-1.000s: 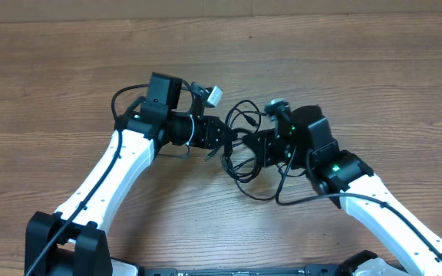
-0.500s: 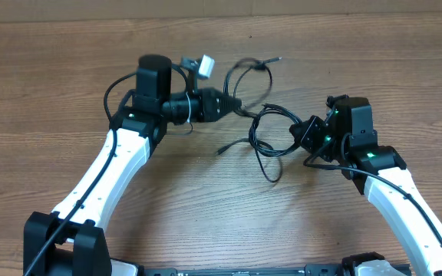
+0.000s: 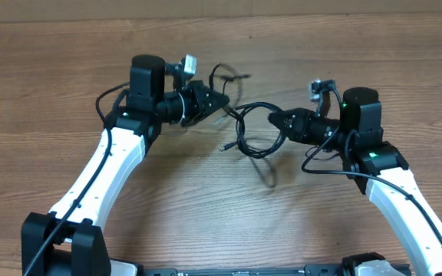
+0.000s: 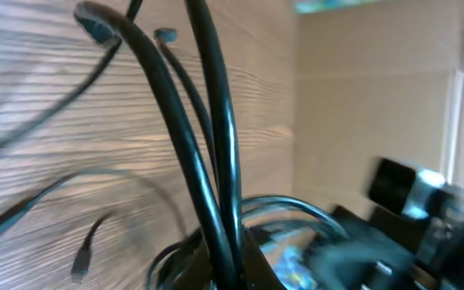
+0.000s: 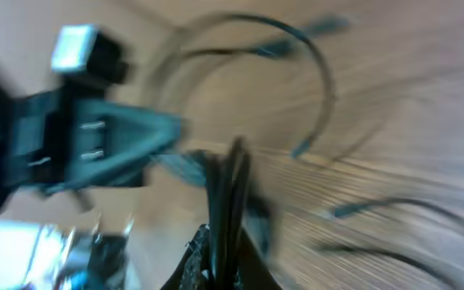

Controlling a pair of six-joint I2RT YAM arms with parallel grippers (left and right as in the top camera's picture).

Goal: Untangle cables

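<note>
Your cables (image 3: 242, 132) sit as loose black loops over the middle of the wooden bench (image 3: 52, 69), strung between your two arms. Your left pincer (image 3: 219, 100) is clamped on strands at one side, and your right pincer (image 3: 273, 120) on strands at the other.

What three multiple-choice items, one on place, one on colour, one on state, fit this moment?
1. Where are the cables?
A) strung between the left gripper and the right gripper, over the table
B) packed in a box
C) hung on a hook

2. What colour are the cables?
A) white
B) red
C) black

3. What is the left gripper doing?
A) open, holding nothing
B) shut on cables
C) out of view

Answers:
1 A, the overhead view shows the cords running from one gripper to the other.
2 C, every cord looks black in all three views.
3 B, in the left wrist view the cords come out from between its fingers.
</note>
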